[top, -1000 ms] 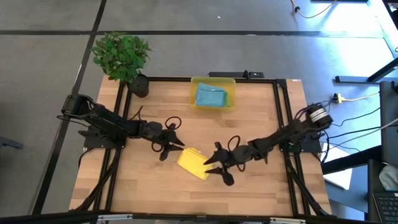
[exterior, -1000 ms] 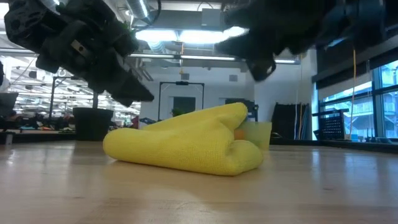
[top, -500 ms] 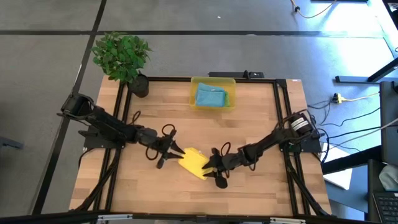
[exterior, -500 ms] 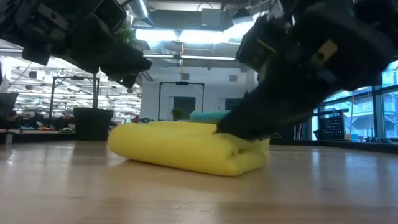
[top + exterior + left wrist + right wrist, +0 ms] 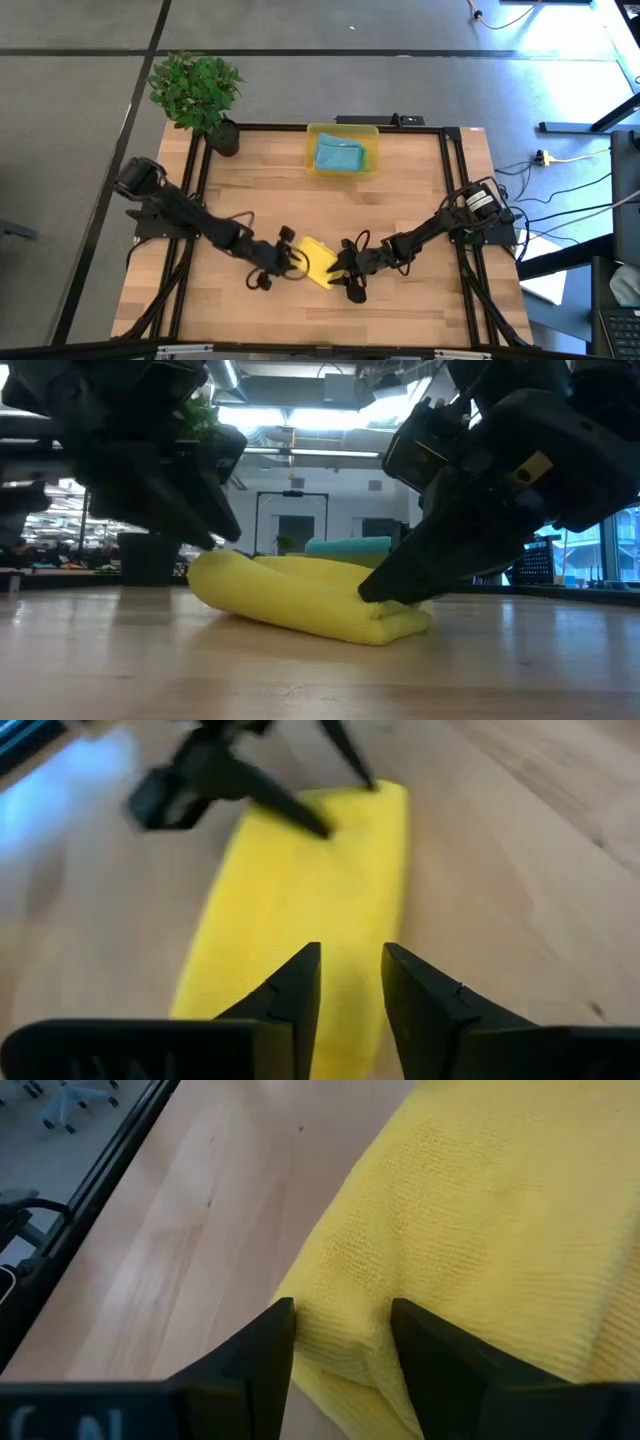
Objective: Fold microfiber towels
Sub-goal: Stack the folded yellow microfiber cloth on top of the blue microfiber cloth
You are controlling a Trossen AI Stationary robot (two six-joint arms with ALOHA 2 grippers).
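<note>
**Both grippers at the folded yellow towel**

The right gripper (image 5: 340, 1345) stands with its fingers (image 5: 262, 1350) parted around the near edge of the yellow towel (image 5: 480, 1230), a fold of cloth lying between them; whether they actually pinch it cannot be told. The left gripper (image 5: 350, 982) has a narrow gap between its fingers (image 5: 298, 982) and is poised over the opposite end of the same towel, grasping nothing that shows. In the high view the left gripper (image 5: 270, 268) has moved a little toward the front from its place a second ago, so that the two grippers now flank the towel (image 5: 316, 262) at the front middle of the table (image 5: 400, 200). In the low view the towel (image 5: 310, 600), earlier humped, now lies as a flatter, compact bundle. This suggests that the fold of this towel is nearly complete, with only squaring or transfer left.

At the rear edge of the table, the yellow bin (image 5: 342, 132) holds a folded teal-blue towel (image 5: 338, 156). A potted plant (image 5: 197, 92) stands at the rear left corner.
</note>
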